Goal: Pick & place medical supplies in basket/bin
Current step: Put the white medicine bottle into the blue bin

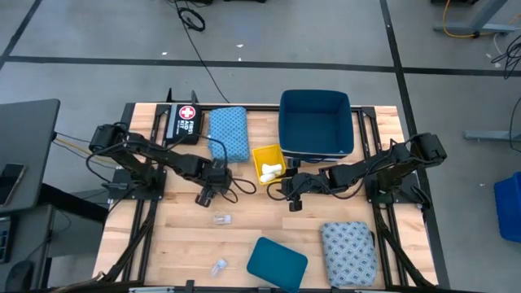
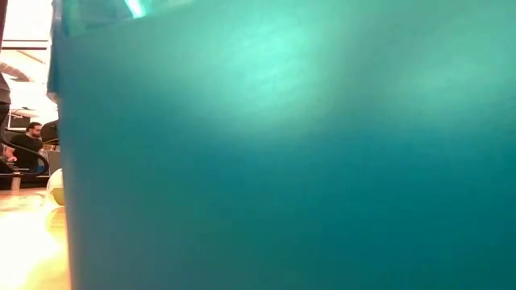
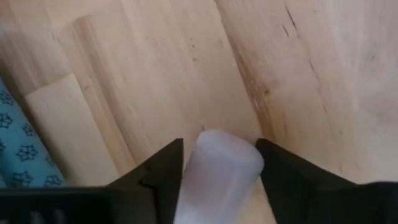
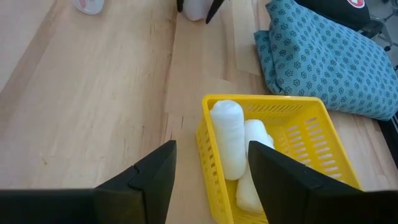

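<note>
A black first-aid case [image 1: 185, 120] sits at the table's [image 1: 163, 244] far left edge. A teal pouch [image 1: 277, 263] lies near the front edge.

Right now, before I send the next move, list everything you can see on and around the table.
White rolls: at least two in the yellow basket; one between the left gripper's fingers.
Yellow basket: one, table centre.
Blue bin: one, far side.
Blue patterned pad: one, beside the basket.
Grey-blue patterned pad: one, near right corner.
Teal pouch: one, near edge.
Clear packets: two, near left.
Black first-aid case: one, far left.
Left gripper: around a roll.
Right gripper: open, by the basket.
</note>
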### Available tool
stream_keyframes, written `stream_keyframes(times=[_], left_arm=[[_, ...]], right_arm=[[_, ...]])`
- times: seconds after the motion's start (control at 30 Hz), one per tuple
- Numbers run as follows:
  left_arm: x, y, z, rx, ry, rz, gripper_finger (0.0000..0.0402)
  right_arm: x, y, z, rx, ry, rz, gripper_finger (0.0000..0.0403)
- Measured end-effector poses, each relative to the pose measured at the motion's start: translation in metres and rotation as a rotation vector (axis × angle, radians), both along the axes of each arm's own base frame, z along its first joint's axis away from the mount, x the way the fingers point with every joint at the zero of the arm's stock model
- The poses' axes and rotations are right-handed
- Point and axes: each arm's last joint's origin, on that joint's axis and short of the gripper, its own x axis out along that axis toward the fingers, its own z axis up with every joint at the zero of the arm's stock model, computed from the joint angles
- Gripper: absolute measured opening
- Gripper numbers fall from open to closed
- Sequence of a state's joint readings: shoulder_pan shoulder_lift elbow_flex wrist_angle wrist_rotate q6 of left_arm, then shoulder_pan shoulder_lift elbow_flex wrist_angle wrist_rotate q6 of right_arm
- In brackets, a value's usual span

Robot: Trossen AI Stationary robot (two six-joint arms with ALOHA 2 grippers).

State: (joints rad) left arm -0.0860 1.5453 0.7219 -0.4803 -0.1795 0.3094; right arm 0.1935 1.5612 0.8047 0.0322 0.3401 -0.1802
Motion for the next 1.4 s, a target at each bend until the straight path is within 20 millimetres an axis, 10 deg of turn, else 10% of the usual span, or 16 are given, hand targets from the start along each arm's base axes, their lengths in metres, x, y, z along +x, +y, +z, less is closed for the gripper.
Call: stream_keyframes(times=[0.13, 0.67, 0.9, 1.4], left_arm=[[-0.001, 0.0, 0.0, -0.016, -0.004, 0.058, 0.0128], [0.028, -0.011, 0.021, -0.128, -0.251, 0.162, 0.0127], [0.037, -0.021, 0.028, -0.148, -0.372, 0.101, 0.0127], [0.053, -0.026, 0.042, -0.275, -0.568, 0.018, 0.0127]], right_arm=[[0.0, 0.0, 0.0, 0.0, 0.0, 0.0, 0.0208], [0.002, 0.001, 0.002, 0.026, -0.035, 0.01, 0.0208], [0.004, 0.006, 0.008, 0.183, -0.371, 0.18, 0.0208], [-0.101, -0.012, 0.012, 0.237, -0.902, 0.248, 0.0208]])
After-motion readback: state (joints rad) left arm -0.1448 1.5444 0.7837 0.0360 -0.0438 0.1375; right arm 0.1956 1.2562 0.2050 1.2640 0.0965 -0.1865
